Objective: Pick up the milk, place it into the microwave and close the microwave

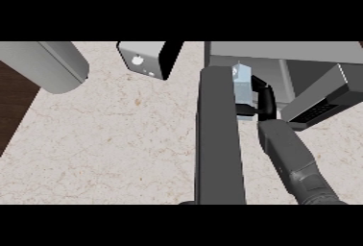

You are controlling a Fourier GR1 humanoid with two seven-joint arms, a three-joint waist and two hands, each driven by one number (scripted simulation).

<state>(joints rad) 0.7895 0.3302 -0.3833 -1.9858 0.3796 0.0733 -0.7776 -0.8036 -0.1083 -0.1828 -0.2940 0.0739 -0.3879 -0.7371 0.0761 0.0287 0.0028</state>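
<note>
Right hand (262,98) curled round milk (242,84) at microwave (284,53) mouth, apparently; could clip open door (322,98). Left hand unseen.

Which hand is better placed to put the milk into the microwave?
The right hand: it is curled round the milk at the microwave opening. The left hand cannot be made out.
</note>
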